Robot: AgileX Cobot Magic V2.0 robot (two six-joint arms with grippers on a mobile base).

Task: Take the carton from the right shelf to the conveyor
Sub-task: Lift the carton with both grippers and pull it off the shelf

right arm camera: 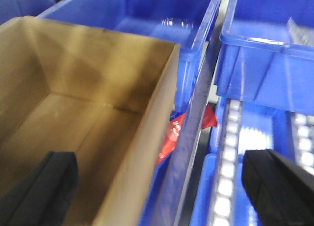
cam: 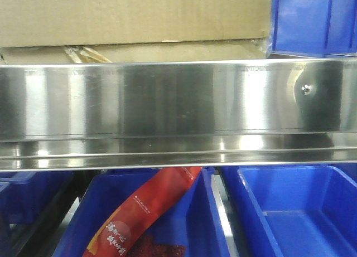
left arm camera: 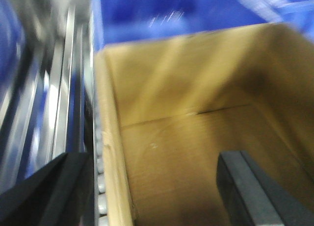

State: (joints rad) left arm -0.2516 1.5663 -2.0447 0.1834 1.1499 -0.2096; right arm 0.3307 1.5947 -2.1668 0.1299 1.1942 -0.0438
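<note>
The carton (cam: 134, 17) sits on the shelf (cam: 167, 101), long side across me, between my arms. My left claw (left arm camera: 154, 187) gapes astride its left wall and my right claw (right arm camera: 162, 187) astride its right. Neither is nearer, so I judge both should clench together.

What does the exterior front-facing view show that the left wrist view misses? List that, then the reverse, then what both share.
Front only: the shelf seen face-on as a wide front rail with its bolt, and below it a red snack packet lying in a blue bin.
Left wrist only: the open inside of the carton, and the left gripper, open, with one finger outside the carton's side wall and one inside.
Both: the brown carton, blue plastic bins and shiny steel.
</note>
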